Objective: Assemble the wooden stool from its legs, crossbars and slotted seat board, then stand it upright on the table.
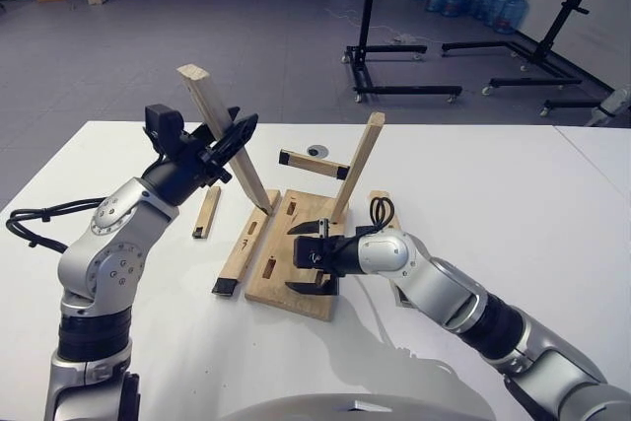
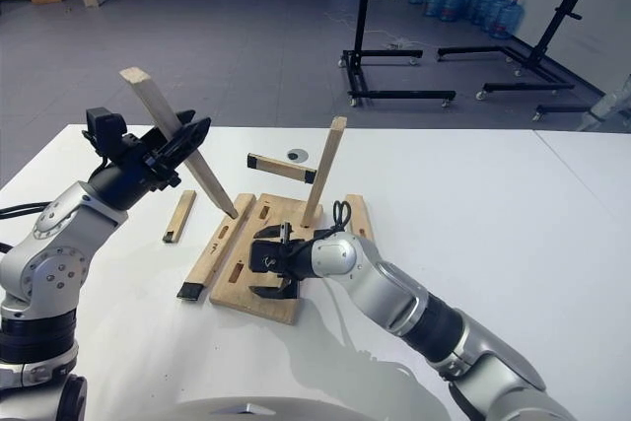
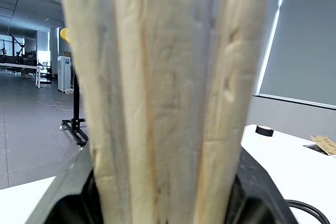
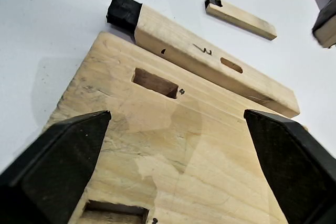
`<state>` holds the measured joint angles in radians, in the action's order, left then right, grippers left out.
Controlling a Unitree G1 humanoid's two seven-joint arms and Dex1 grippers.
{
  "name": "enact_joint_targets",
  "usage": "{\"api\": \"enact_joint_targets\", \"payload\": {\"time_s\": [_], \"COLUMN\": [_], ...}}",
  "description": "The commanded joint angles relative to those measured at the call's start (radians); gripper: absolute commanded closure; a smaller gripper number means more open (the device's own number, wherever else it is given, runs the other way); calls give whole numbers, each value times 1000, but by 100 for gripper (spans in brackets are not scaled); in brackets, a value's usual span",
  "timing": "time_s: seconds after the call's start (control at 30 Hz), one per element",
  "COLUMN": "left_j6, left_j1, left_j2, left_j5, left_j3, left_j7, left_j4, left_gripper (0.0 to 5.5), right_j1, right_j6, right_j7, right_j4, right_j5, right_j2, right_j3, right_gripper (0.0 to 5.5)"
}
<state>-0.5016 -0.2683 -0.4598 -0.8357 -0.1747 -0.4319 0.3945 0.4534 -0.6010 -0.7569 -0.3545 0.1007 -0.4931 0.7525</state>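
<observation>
The leg (image 1: 202,91), judged stiff and light, is grasped at mid-length by the left claw (image 1: 225,145), tilted with its low end in the air, clear of the seat board (image 1: 268,288) on the desk (image 1: 513,204), over whose near edge the right claw (image 1: 304,258) is spread open.

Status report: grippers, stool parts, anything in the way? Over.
Left gripper shut on leg, tilted, lower end in the air. Right gripper open over board's near end. Second leg stands in board. Loose leg lies alongside board.
</observation>
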Motion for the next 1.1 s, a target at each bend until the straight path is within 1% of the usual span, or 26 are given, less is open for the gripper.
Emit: {"api": "enact_joint_targets", "payload": {"time_s": [0.03,0.17,0.27,0.37,0.53,0.67,0.77,0.83,0.9,0.97,1.1], "left_j6": [-8,-12,-15,-17,-23,-71,-133,-155,-152,-112,-21], "left_j1": [7,7,6,4,0,11,11,8,-4,-13,5], "left_j2": [6,16,23,29,34,30,23,19,26,30,38], "left_j5": [13,23,29,32,32,8,-33,-36,-4,45,133], "left_j3": [-3,3,5,6,4,1,4,6,13,28,42], "left_j7": [1,6,13,18,24,42,43,47,60,46,11], "left_j4": [13,17,22,22,21,32,34,42,32,19,4], "left_gripper": [349,349,349,349,349,349,349,349,349,349,349], "right_j1": [14,20,22,25,4,-45,-64,-71,-56,-34,9], "right_j6": [-15,8,63,135,231,356,429,459,446,404,346], "right_j7": [-27,-53,-112,-179,-284,-352,-379,-382,-371,-374,-401], "right_j4": [9,26,34,50,61,31,34,40,47,31,-8], "right_j5": [37,114,183,229,257,243,232,232,225,203,185], "right_j2": [1,-15,-78,-147,-257,-390,-437,-437,-389,-341,-308], "right_j3": [19,75,120,137,120,63,16,-8,-34,-68,-136], "right_gripper": [82,82,82,82,82,82,82,82,82,82,82]}}
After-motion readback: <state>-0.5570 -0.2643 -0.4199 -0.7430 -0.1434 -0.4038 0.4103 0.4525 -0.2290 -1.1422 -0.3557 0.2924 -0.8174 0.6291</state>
